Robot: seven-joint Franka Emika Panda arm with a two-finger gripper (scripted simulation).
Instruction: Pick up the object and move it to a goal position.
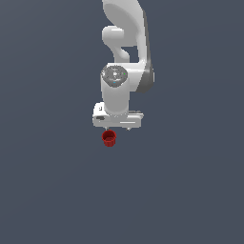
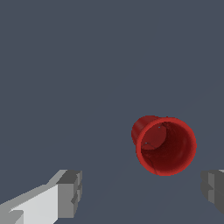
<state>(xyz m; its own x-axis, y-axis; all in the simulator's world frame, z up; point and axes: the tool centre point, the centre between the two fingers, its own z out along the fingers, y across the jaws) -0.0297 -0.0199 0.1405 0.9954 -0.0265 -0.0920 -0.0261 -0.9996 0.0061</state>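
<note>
The small red cup (image 1: 109, 138) stands upright on the dark grey floor, its open mouth facing up. My white gripper (image 1: 117, 126) hangs above it, pointing down, with the cup just under the side of the hand toward the exterior view's left. In the wrist view the cup (image 2: 165, 145) shows from above, off-centre between my two grey fingertips (image 2: 70, 193) and nearer to the other one (image 2: 213, 188). The gripper (image 2: 142, 191) is open and holds nothing. The fingers do not touch the cup.
Plain dark grey floor (image 1: 52, 190) lies all around. The arm's white links (image 1: 125, 43) rise behind the gripper. No goal marker shows.
</note>
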